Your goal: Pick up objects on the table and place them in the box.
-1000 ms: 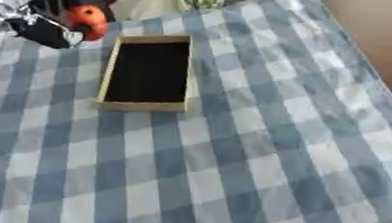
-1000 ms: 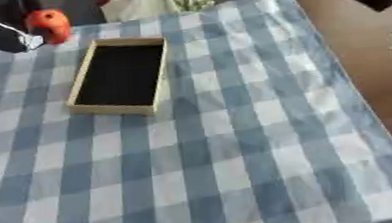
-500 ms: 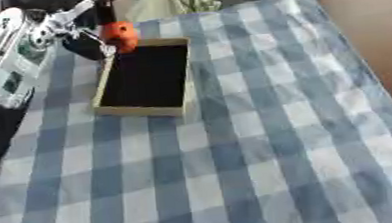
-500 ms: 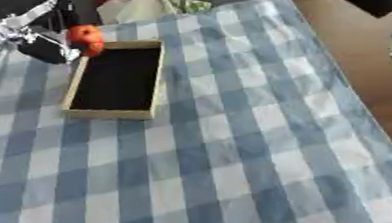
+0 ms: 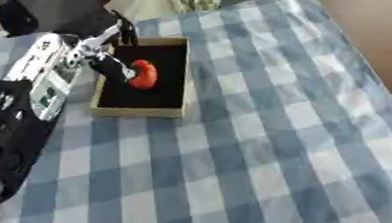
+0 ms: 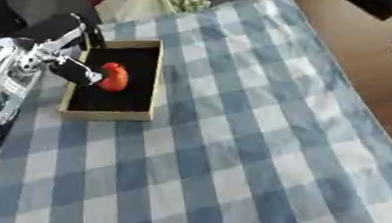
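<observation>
Left hand (image 5: 107,58): fingers pinching orange object (image 5: 143,74) over box (image 5: 176,77).
Box: near far left corner of checked table (image 5: 263,143).
Right hand: partly seen at upper right edge.

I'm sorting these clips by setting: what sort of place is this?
Probably an indoor test setup, not a home: a table under a blue-and-white checked cloth, a shallow tan box with black lining, and the robot's left hand holding a small orange-red object over it.

Black arm (image 5: 9,143), silver-white wrist, dark-fingered robot hand (image 5: 98,53)
</observation>
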